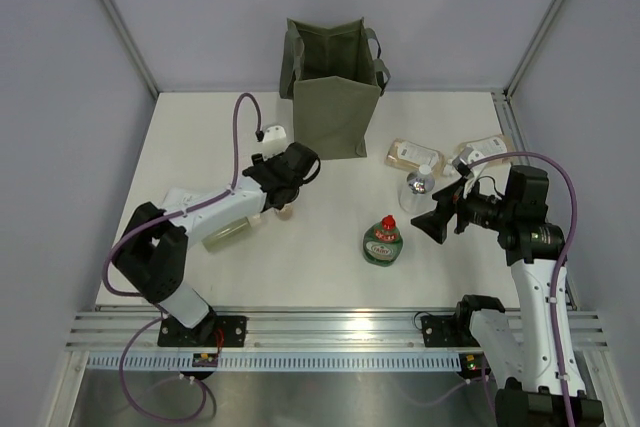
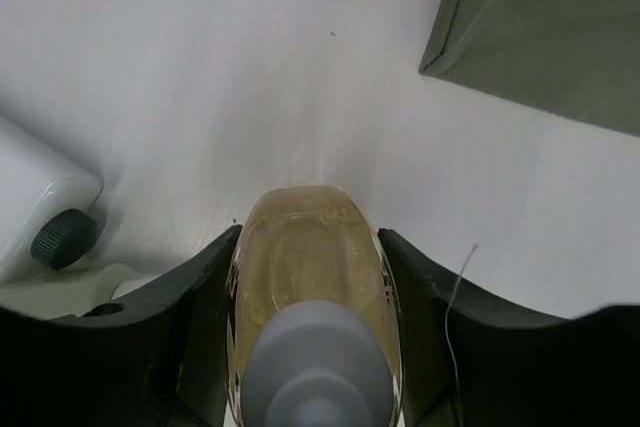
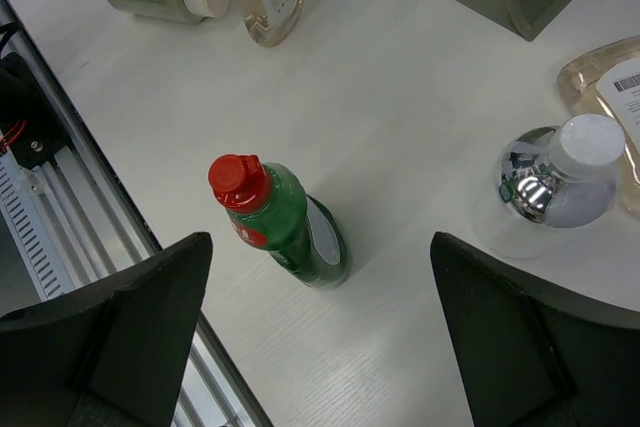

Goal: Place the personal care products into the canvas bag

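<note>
Left gripper [image 1: 284, 199] clamped on amber bottle [image 2: 312, 247], centre-left of top view, below canvas bag [image 1: 335, 97] at upper centre. Right gripper [image 1: 434, 222] fingers wide apart, empty, right of green bottle [image 1: 383, 242].

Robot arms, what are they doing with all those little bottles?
They are packing bottles and pouches into the green canvas bag. The left gripper is shut on the amber bottle, close to the bag. The right gripper is open and pointed at the dark-green bottle with the red cap. The pale green bottle lies on its side. The silver bottle and two beige pouches wait on the table.
</note>
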Controlling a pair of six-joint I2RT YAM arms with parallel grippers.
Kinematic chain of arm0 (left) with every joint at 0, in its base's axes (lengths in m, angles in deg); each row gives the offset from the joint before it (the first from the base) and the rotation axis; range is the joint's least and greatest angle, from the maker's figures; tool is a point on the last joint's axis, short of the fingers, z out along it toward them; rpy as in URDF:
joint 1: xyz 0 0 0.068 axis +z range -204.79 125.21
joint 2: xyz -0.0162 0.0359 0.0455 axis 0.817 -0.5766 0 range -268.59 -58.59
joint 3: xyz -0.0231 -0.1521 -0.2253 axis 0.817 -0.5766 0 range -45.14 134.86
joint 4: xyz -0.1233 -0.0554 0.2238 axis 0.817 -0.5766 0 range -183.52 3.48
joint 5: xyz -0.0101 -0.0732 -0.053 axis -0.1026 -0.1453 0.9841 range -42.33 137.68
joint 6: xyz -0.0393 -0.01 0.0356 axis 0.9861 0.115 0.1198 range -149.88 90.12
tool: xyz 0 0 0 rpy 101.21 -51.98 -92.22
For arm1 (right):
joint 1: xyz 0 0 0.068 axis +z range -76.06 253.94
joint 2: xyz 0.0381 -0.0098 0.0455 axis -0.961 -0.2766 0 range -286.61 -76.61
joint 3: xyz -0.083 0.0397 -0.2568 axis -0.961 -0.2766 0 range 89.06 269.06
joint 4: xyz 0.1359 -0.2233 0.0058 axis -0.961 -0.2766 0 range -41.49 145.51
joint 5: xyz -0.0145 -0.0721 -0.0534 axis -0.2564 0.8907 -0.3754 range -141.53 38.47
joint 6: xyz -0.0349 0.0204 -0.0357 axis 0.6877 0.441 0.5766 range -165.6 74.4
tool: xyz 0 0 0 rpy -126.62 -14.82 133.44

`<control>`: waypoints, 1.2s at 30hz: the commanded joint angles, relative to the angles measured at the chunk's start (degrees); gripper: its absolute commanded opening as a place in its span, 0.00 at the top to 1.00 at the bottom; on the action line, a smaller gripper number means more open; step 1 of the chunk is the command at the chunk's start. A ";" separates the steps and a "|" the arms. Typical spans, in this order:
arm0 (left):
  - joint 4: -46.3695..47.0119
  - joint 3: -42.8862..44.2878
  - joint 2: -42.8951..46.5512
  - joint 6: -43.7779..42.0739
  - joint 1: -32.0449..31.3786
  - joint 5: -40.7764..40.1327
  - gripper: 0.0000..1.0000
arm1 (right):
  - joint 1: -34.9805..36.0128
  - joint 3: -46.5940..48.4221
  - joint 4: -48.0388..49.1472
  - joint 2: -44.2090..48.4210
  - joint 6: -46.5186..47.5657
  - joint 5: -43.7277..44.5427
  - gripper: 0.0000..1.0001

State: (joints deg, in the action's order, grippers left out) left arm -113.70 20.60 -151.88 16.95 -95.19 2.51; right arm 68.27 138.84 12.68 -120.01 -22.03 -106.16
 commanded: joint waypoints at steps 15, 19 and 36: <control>13.37 41.52 5.43 -14.23 3.13 25.20 1.00 | -0.13 -0.30 2.14 1.21 -0.72 -0.48 0.01; 15.31 58.39 -6.70 -9.49 6.12 26.62 1.00 | -0.13 -0.30 2.31 1.03 -0.98 -0.74 0.01; 22.35 69.70 -32.21 -10.79 10.52 34.70 0.89 | -0.13 -0.91 2.93 2.44 -1.60 -0.74 0.01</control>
State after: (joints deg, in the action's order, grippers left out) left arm -104.22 87.20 -188.12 6.75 -83.91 32.58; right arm 68.27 138.07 13.73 -117.95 -23.01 -106.14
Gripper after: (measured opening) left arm 0.551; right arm 0.993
